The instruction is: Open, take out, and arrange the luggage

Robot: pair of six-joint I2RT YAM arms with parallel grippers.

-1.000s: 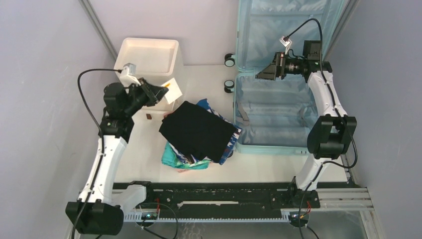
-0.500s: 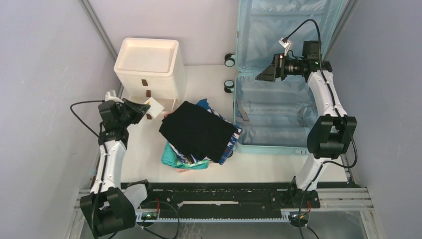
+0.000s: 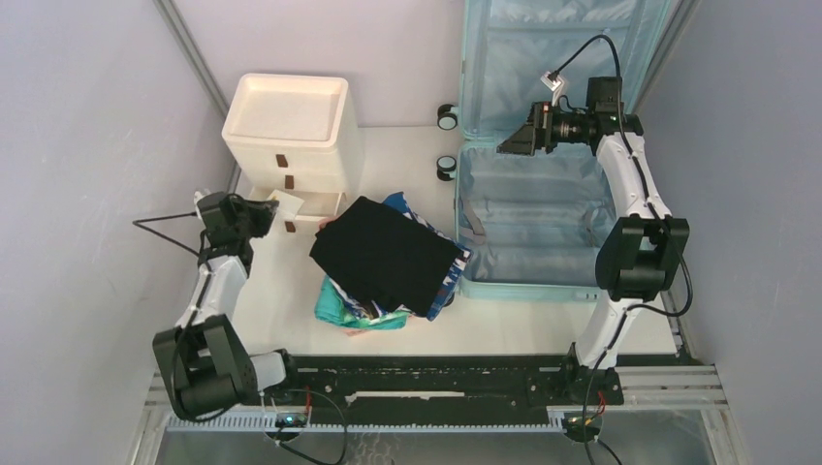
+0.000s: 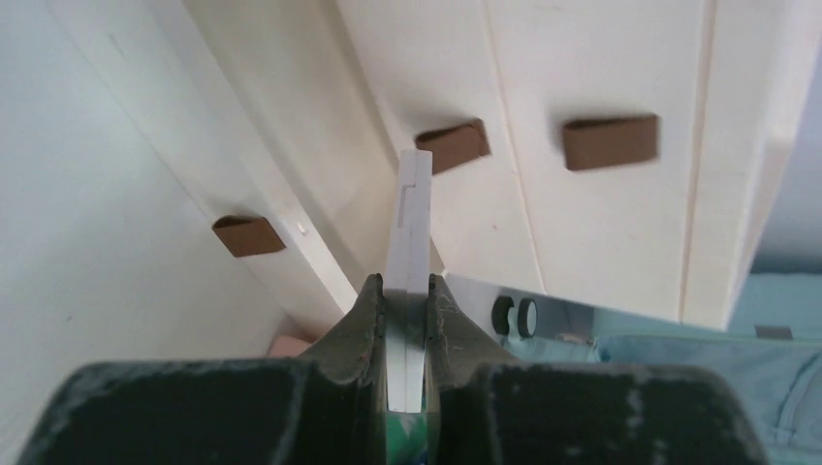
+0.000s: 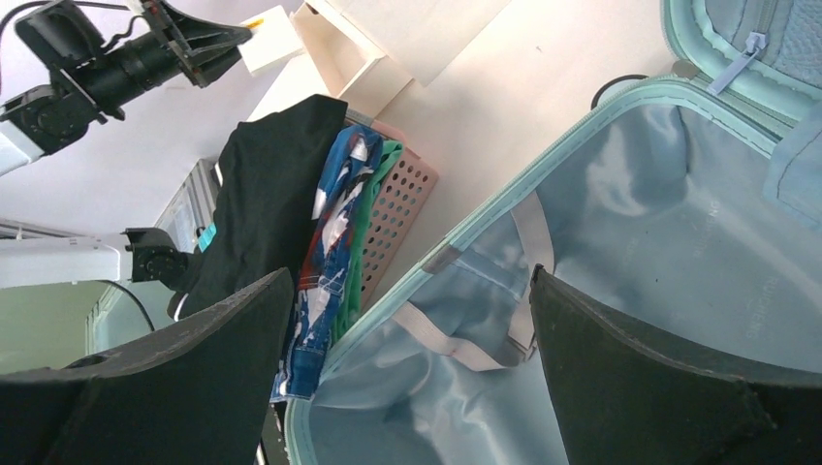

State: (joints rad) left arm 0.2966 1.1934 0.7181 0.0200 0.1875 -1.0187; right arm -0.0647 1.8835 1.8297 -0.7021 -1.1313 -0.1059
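Our left hand (image 4: 405,288) pinches a thin white card (image 4: 415,194) by the drawer box (image 4: 582,77). Our right hand (image 5: 412,378), spread wide, hovers over the luggage (image 3: 528,223), which lies open on the table (image 3: 281,291) at the right. We judge the shell stiff and bulky and the lining slippery, so we'd grip the rim.

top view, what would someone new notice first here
The open luggage fills the far right, its blue lining bare, with the right gripper hanging open above it. At centre sits a clothes pile topped by a black garment. At the left, the left gripper pinches a white card by the drawer box.
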